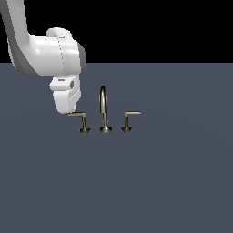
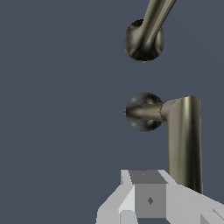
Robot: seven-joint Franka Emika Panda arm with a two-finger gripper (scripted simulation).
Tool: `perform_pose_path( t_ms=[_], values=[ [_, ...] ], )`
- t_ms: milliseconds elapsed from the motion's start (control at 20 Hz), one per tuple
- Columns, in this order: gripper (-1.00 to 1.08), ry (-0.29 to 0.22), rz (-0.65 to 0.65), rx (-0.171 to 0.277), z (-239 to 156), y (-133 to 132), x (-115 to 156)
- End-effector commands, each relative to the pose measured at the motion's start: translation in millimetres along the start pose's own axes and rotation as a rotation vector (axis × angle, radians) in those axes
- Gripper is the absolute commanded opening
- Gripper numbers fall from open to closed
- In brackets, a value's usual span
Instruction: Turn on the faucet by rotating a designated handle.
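Faucet (image 1: 105, 111) sits out on the flat grey worktop (image 1: 173, 182), a small dull brass set with its thin arched spout (image 1: 103, 98) standing upright in the middle and an L-shaped lever on a round base to either side. On the exterior view's left is the handle (image 1: 80, 119), its flat bar reaching out away from the spout, and that's where the action is: the white gripper (image 1: 71, 110) hangs right over the outer tip of that bar, at or just above it, though whether it actually touches I can't make out from here. Over on the exterior view's right, the twin lever (image 1: 129, 119) stands alone, its bar pointing away from the spout too, well clear of the arm. Up close from the wrist, the handle's bar (image 2: 184, 140) runs long and straight toward the camera from its post and round base (image 2: 143, 112), with the spout's base (image 2: 144, 40) just beyond. One of the grey fingers (image 2: 148, 197) shows at the edge of the picture, right beside the bar's near end; apart or together, I cannot tell. The white arm (image 1: 43, 52) leans in from the upper corner.
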State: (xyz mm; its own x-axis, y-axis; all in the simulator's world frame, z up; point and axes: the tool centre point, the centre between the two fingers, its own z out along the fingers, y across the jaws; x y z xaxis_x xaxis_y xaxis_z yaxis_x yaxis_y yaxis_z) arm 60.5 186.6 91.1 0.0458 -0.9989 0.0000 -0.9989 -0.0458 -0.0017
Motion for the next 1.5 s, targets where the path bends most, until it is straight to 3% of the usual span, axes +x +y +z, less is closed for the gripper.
perform_pose_path(
  t_ms=[0,150,200,1000,1100,1450],
  values=[
    [-1.0,0.0,-0.001,-0.002,0.0,9.0,-5.1],
    [-1.0,0.0,-0.001,-0.002,-0.1,15.4,-8.6],
    [-1.0,-0.001,0.008,0.008,-0.1,6.6,-1.5],
    [-1.0,0.0,-0.001,-0.001,-0.1,56.0,3.4],
    [-1.0,-0.005,0.0,0.007,-0.1,49.2,2.0],
    [-1.0,-0.002,-0.001,0.002,0.0,64.8,23.4]
  ],
)
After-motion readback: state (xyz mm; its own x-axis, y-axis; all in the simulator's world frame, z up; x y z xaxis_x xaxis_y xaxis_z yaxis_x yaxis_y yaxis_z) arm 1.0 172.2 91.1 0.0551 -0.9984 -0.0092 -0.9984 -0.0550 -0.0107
